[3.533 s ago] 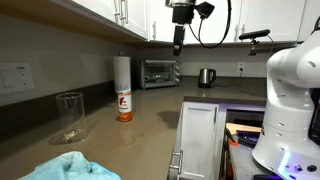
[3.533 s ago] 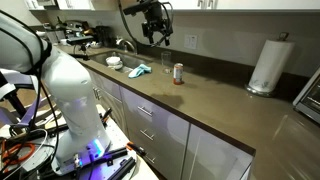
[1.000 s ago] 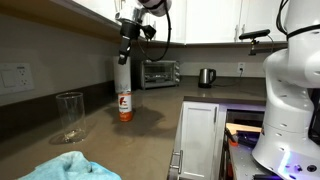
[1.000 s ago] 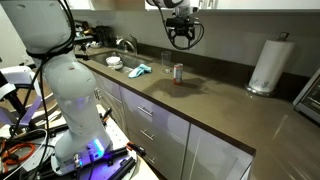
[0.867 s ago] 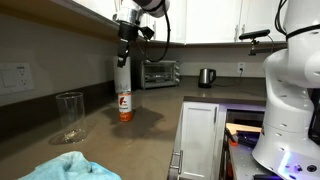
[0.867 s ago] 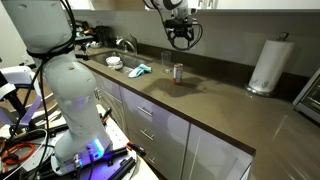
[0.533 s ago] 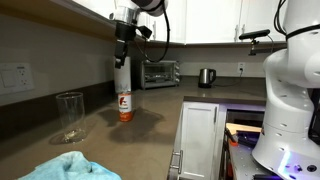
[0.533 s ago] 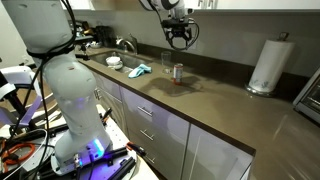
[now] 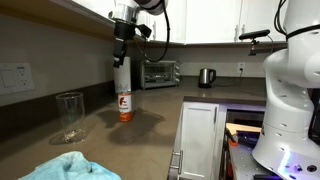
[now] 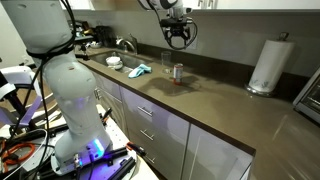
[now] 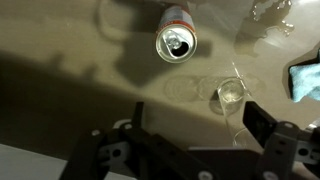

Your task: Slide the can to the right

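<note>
The slim white and red-orange metal can (image 11: 177, 42) stands below the spread, empty fingers (image 11: 262, 128). It looks light and tippy; better push low on its side.

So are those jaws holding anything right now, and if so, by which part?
Nothing is held. The gripper hangs in the air with its jaws apart and empty. The can stands free on the counter below, untouched.
</note>
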Controlling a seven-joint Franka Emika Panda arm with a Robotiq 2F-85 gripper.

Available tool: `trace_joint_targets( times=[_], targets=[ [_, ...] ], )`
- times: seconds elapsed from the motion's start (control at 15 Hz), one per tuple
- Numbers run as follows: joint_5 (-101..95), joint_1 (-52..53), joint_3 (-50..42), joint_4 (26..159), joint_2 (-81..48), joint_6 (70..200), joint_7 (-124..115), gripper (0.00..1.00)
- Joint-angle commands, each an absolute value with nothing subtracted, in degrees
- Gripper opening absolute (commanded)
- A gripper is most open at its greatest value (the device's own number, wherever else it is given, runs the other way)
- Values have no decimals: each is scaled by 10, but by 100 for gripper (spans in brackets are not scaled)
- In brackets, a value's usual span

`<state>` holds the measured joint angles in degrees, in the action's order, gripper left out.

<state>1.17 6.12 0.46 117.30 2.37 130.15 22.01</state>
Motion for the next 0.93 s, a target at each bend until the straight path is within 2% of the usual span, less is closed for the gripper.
trace_joint_targets(
  times=[0.0, 0.87],
  targets=[
    [27, 58, 21, 1183, 16, 1316, 182, 100],
    [-29, 58, 45, 1230, -9, 1292, -18, 100]
  ],
)
